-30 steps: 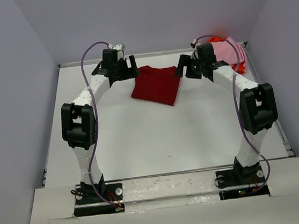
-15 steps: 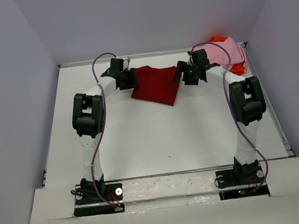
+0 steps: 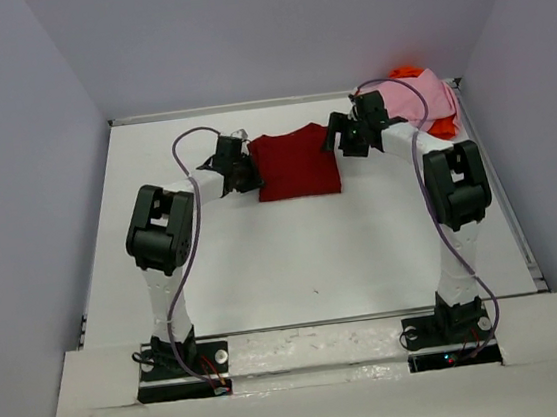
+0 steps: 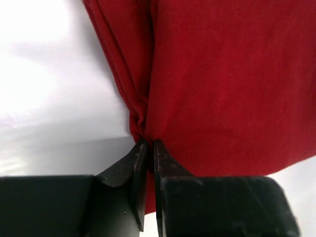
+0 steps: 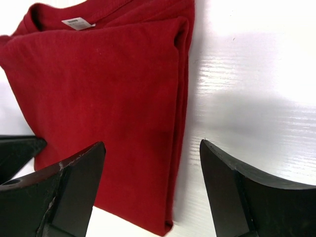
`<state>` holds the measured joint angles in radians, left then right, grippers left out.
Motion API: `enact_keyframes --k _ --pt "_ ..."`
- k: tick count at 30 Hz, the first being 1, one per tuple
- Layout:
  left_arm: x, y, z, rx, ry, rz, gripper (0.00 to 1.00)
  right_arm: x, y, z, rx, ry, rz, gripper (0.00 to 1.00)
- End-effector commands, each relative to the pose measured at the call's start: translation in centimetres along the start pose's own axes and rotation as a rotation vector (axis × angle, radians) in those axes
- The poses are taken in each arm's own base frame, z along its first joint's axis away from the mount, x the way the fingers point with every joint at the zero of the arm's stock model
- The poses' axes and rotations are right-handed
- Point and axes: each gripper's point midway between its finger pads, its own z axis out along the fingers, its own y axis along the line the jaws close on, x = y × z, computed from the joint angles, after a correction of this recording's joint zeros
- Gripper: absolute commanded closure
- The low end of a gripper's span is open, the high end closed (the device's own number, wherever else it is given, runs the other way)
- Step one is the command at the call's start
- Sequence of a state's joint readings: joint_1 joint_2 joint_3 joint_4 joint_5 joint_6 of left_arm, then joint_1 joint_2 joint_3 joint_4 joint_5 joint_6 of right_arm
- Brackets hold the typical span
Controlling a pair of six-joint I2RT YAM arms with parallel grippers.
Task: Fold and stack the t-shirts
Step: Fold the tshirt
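Your counter [image 3: 264, 260] carries all three shirts. The dark red t-shirt [image 3: 297, 164] lies at centre back, folded to a squarish packet; I judge that fold nearly done. The light pink t-shirt [image 3: 417, 97] is heaped in the far right corner over the bright orange t-shirt [image 3: 446, 130]. Both look unfolded, though the overhead view is too coarse to be sure. Nothing is stacked yet. Your left hand [image 4: 147, 148] is pinched onto the red packet's left edge. Your right hand [image 5: 153, 148] is spread wide over its right edge, gripping nothing.
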<state>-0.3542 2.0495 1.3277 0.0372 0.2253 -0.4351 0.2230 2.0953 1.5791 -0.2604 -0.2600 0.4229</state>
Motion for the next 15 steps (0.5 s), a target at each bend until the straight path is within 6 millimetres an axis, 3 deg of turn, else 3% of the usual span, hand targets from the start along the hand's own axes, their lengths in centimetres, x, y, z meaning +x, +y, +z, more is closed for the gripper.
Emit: enact_keyframes --k 1,8,9,15 --pt "2.2 -0.8 -1.5 -0.016 0.014 -0.041 0.83 -1.1 1.1 -1.0 -0.042 -0.047 -0.016 0.18" --pt "4.0 -0.1 -3.9 -0.037 0.015 -0.058 0.84 2.5 1.1 -2.9 -0.089 -0.012 -0.001 0.23" --pt "4.3 -0.1 -4.2 -0.038 0.016 -0.058 0.84 4.4 0.7 -2.9 -0.08 0.02 0.004 0.24" --pt "6.9 0.4 -6.0 -0.043 0.036 -0.068 0.84 9.0 0.1 -5.0 -0.098 0.053 0.039 0.41"
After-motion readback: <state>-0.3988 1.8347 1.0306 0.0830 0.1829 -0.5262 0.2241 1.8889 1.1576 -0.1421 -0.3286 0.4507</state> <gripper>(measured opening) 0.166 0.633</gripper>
